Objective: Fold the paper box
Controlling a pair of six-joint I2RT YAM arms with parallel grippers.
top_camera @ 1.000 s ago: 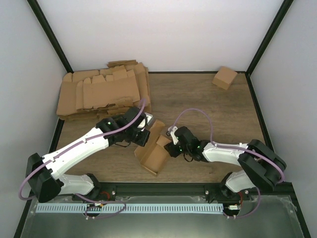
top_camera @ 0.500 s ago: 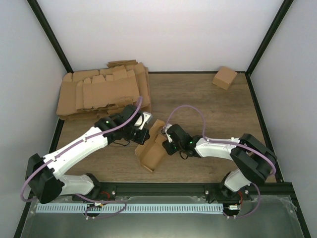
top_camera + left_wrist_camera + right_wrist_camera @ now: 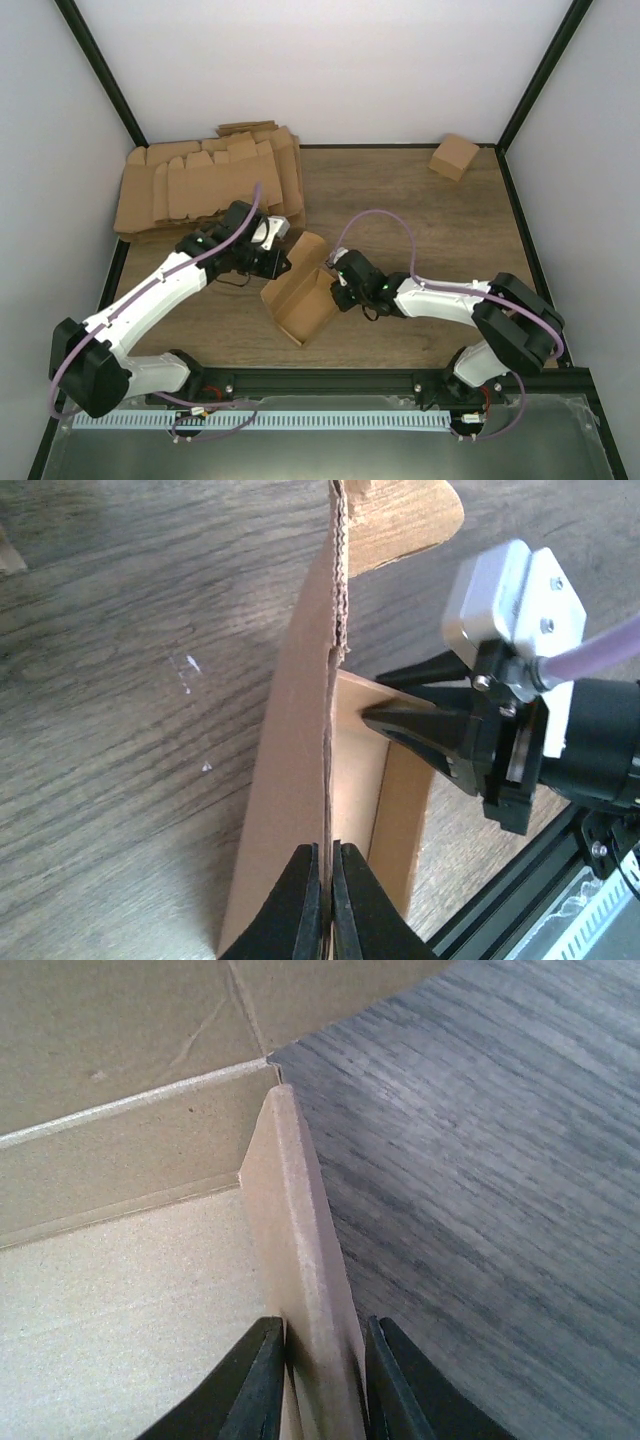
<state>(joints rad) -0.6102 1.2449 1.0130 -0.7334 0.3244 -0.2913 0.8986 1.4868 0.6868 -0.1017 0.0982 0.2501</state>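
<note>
Cardboard sits in the middle of the counter point(image 3: 430, 225), close to the near edge. This is the paper box point(image 3: 300, 305), and it is half made, like an open tray with its walls standing up. Its long side runs from near to far, leaning a little to the right at the far end. The left fingers point(image 3: 284, 263) are pressed together on the thin top edge of the tall left wall, near the middle of its length. The right fingers point(image 3: 338, 285) sit on the right side with a short wall between them. One finger is inside the box and one is outside, and in the wrist view both look tight against the card. So the box lies between the two arms - to the right of the left fingers and to the left of the right fingers - and neither arm is nearer, since both are touching it. I think the next move is to bend the short right wall in across the long side while the left arm keeps the tall wall up. If the two arms pull apart, the thin card could tear or pop flat. A pile of flat cardboard point(image 3: 205, 190) lies at the far left, and a small carton point(image 3: 453, 156) sits at the far right, both well apart from the work.
</note>
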